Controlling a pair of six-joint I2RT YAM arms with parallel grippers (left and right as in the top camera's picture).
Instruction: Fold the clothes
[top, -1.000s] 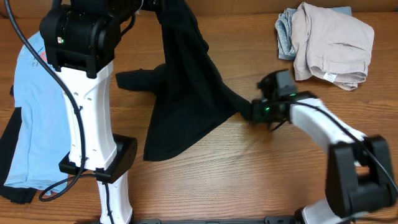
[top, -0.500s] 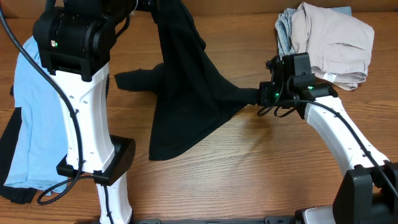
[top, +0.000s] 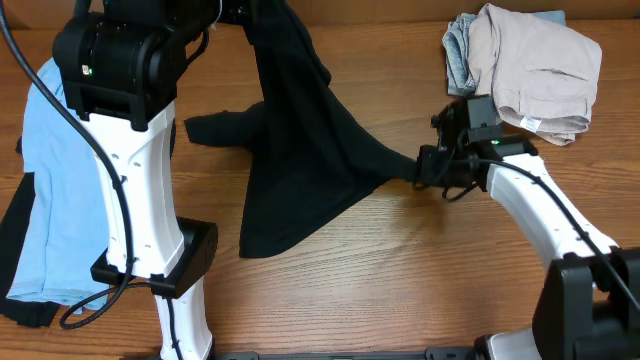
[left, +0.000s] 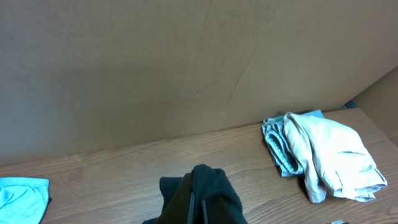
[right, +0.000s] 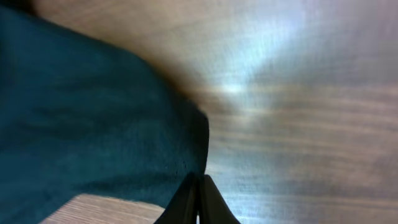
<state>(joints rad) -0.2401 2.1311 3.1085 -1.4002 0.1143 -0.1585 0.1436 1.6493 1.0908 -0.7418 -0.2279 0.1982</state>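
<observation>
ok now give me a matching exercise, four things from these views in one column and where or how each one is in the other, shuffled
Things
1. black T-shirt
2. light blue T-shirt
3. beige garment
4. right gripper

Place or state
A. bundled at the far right of the table
B. shut on a corner of black cloth
C. lying along the left edge
D. one end raised, the rest draped down onto the wood

Pairs: 1-D, 2-C, 3-A, 4-B
</observation>
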